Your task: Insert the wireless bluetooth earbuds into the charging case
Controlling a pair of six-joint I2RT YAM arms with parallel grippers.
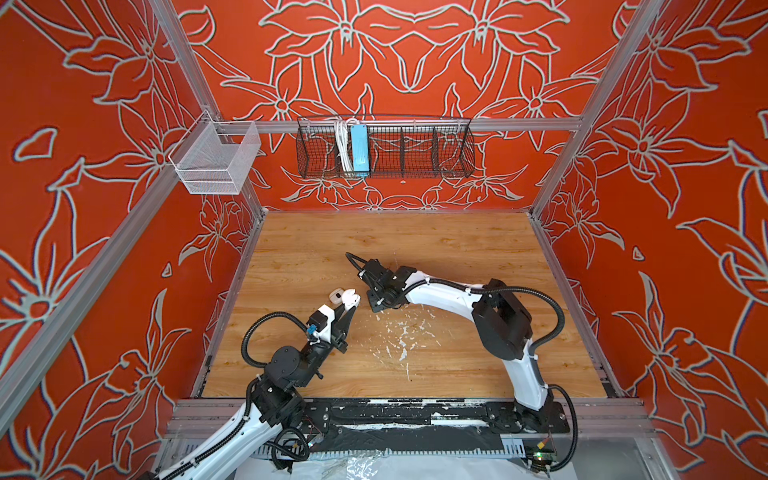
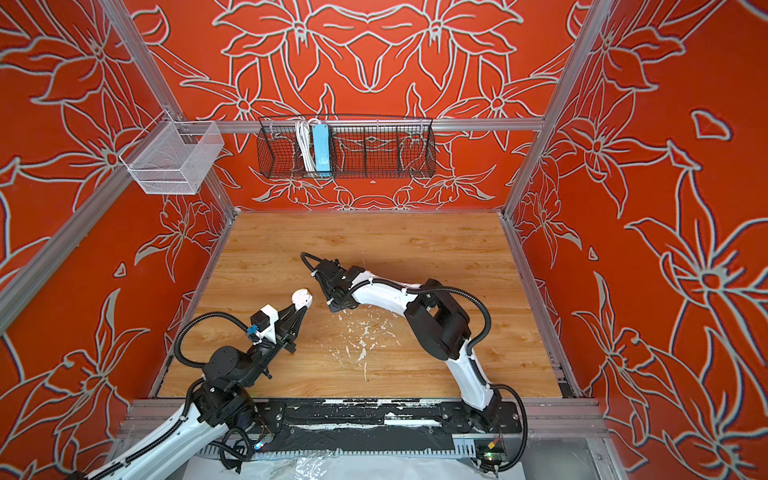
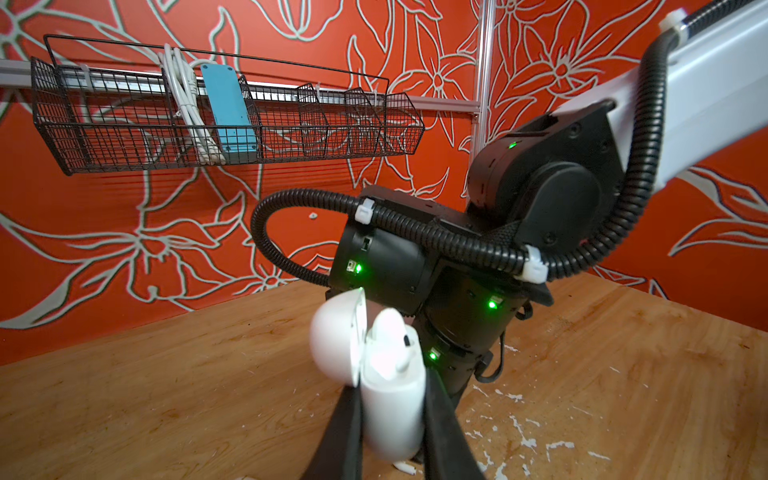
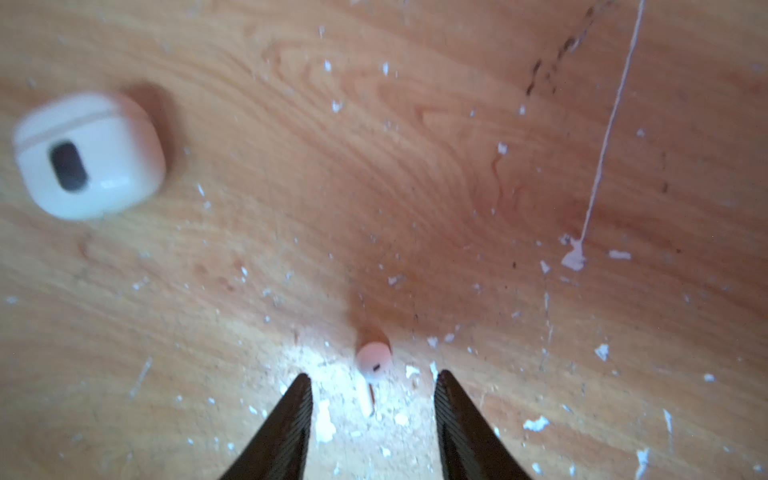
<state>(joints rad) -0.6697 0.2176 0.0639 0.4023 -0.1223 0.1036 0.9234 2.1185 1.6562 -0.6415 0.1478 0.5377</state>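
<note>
on table (image 1: 436, 241), well off edges: left fingers (image 3: 340, 436) pinch open charging case (image 3: 392, 411); right fingers (image 4: 291, 424) spread, seemingly astride earbud (image 4: 374, 359).

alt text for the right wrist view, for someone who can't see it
A tiny white earbud lies on the wood table at the tips of the open black jaws, not gripped. A closed white case lies farther off to one side, and white paint flecks dot the wood.
</note>
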